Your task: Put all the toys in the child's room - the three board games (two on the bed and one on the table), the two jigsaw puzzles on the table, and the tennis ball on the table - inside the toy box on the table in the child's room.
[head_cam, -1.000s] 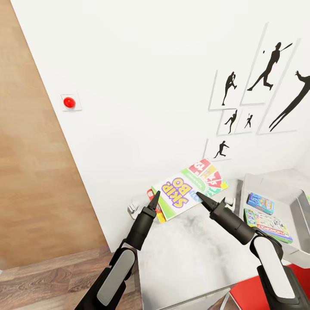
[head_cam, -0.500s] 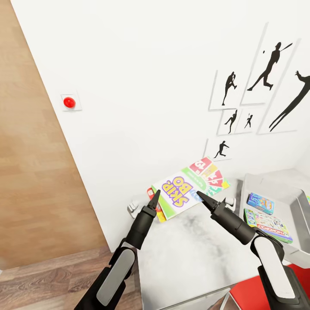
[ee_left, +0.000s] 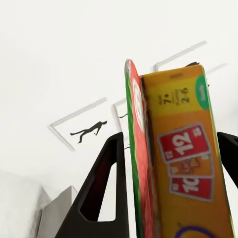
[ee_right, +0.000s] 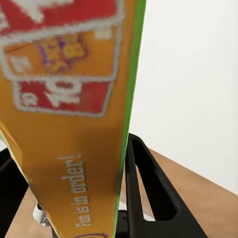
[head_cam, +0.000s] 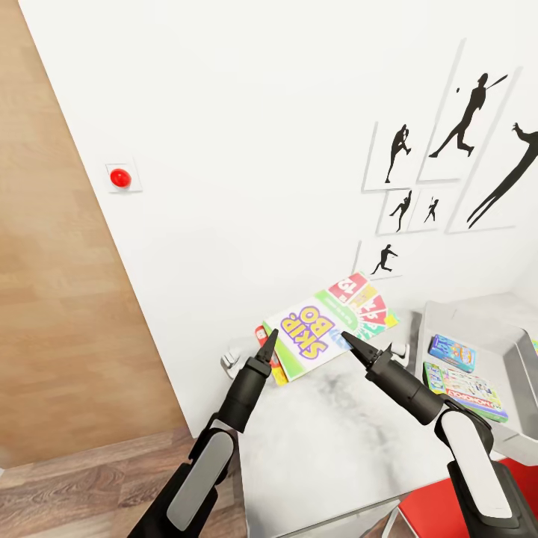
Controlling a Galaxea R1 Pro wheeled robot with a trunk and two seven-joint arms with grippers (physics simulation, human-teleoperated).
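Nearest the robot: left gripper (head_cam: pixel 267 345) and right gripper (head_cam: pixel 351 345), each clamped on an opposite edge of the Skip-Bo board game (head_cam: pixel 329 326), holding it above the table (head_cam: pixel 336 433).
Left wrist view: fingers (ee_left: pixel 101 183) bracket the box's thin edge (ee_left: pixel 144 163); the yellow side panel shows "7+", "2-6" and red "12" and "10" cards.
Right wrist view: finger (ee_right: pixel 148 193) beside the green-edged box (ee_right: pixel 74 148); the words "Fun is in order!" run along the yellow side panel.
Handling, as a judgement: flat, stiff cardboard, probably light; glossy faces may slip, so opposite long edges are the sensible hold, both arms moving together to stop it twisting.
Front lettering: "SKIP-BO" in purple and yellow, with red and green number fans.
Further right: toy box (head_cam: pixel 523 373), already holding the white-green Monopoly box (head_cam: pixel 463 388) and a blue game box (head_cam: pixel 451 351); the held box is left of the bin, well short of its rim.
Beyond: white wall with baseball-player prints (head_cam: pixel 471 112) and a red wall button (head_cam: pixel 119 178).
Low right corner: red chair (head_cam: pixel 433 515).
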